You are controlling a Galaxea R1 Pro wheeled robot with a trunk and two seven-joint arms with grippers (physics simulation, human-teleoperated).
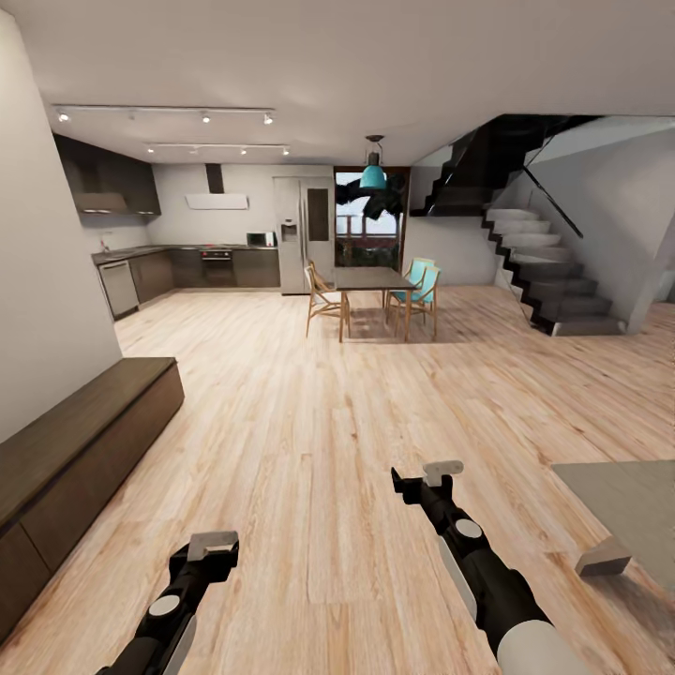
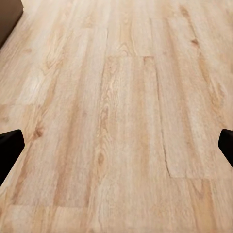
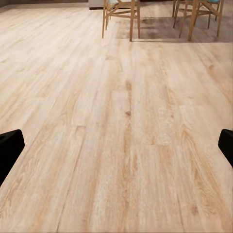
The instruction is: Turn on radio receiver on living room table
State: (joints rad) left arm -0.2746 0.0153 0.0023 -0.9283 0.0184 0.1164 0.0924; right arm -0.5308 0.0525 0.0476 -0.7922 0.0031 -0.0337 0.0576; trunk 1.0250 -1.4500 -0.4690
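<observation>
Both our grippers, left (image 1: 214, 546) and right (image 1: 433, 474), hang wide and empty over the wood floor (image 1: 309, 441), and with only the table (image 1: 623, 511) corner beside us and no radio receiver spotted, we risk clipping it while turning.

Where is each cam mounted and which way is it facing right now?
Head: on the robot's head, looking forward and down across wood floor to the dining table and kitchen; both arms show.
Left wrist: near the left tool, facing floor; dark fingertips at frame edges.
Right wrist: near the right tool, facing floor and chair legs.
Shared: floor.
</observation>
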